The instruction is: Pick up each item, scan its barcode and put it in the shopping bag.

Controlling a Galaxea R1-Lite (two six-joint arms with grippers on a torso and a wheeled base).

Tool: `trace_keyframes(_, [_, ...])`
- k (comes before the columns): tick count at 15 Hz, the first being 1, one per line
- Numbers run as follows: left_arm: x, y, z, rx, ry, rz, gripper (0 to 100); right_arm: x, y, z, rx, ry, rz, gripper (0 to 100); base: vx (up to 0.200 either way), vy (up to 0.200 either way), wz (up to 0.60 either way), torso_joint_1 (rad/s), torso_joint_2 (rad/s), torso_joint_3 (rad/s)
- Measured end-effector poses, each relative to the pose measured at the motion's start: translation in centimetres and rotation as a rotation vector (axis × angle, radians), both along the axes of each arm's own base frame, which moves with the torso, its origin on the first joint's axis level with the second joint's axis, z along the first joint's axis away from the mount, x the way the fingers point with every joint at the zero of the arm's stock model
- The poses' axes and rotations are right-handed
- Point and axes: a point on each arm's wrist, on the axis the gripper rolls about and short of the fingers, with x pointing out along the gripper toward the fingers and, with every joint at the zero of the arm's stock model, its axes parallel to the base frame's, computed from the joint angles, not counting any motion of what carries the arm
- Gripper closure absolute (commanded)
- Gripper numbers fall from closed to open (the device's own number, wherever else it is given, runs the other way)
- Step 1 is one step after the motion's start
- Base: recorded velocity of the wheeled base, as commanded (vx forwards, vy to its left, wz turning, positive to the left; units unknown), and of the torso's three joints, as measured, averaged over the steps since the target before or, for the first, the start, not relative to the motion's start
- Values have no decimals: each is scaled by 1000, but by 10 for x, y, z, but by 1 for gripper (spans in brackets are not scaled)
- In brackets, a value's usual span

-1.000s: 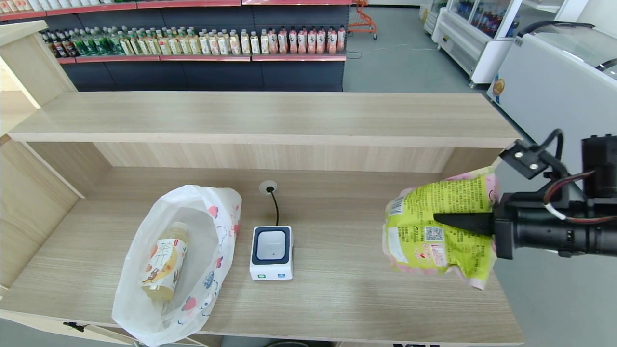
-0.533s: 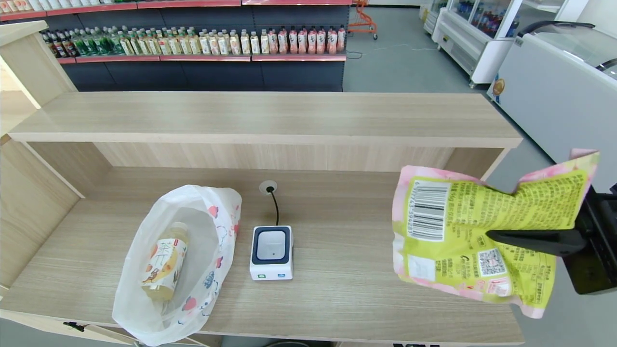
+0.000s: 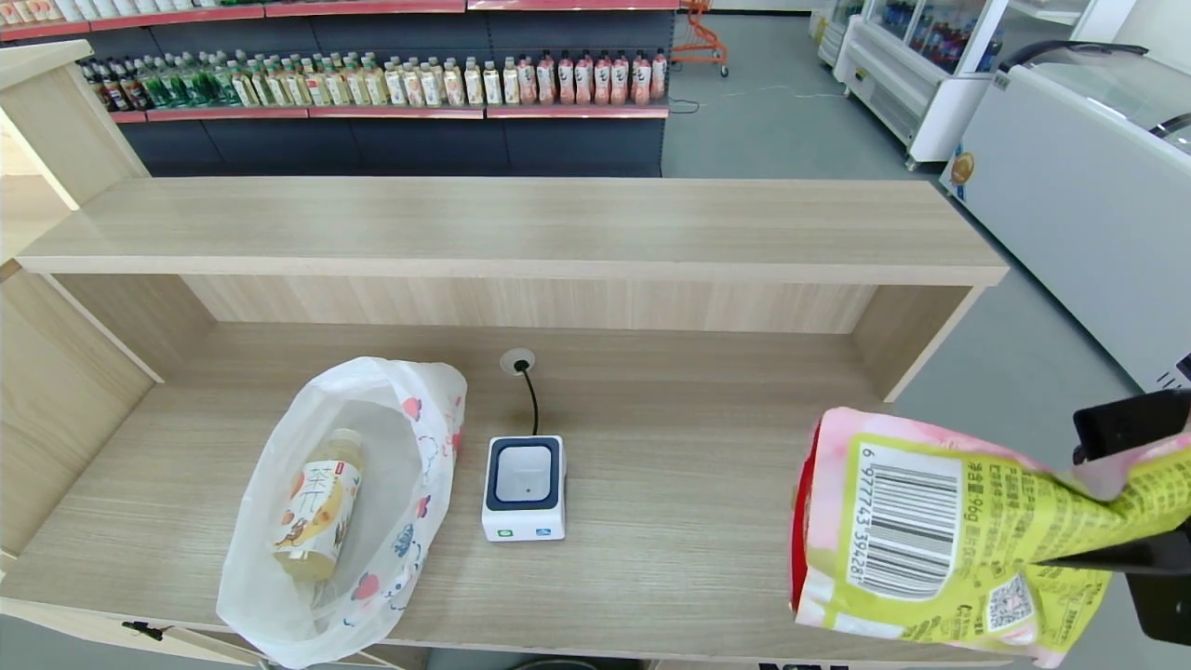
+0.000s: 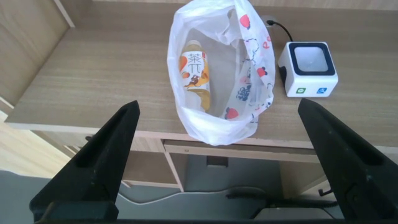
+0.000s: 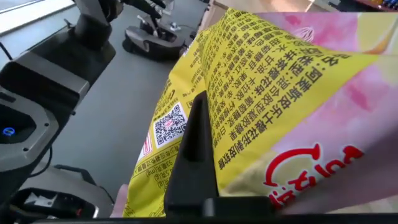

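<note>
A yellow-green and pink snack bag hangs off the counter's front right corner, its barcode facing up. My right gripper is shut on its right end; in the right wrist view one dark finger presses across the snack bag. The white barcode scanner sits mid-counter. Left of it lies the white shopping bag, mouth open, with a yellow tea bottle inside. My left gripper hovers open, facing the shopping bag, the bottle and the scanner.
The counter has a raised back ledge and side walls. The scanner's cable runs to a hole at the back. Bare counter lies between scanner and snack bag. Store shelves and freezers stand behind.
My right gripper has carried the snack bag up and toward the front right, turning it so the barcode now faces up. The shopping bag, bottle and scanner have stayed put.
</note>
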Motion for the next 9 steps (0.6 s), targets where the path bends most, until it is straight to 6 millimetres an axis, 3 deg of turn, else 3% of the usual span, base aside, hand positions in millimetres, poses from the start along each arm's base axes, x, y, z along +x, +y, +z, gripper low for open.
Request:
trace_keyframes(4, [0,0,0,0,0,0,0,-7,1,-12,3,-93,13,100,0,0,0,0,0,0])
trace_keyframes(9, [0,0,0,0,0,0,0,-13,0,-27,-1,-73,12,100,0,0,0,0,0,0])
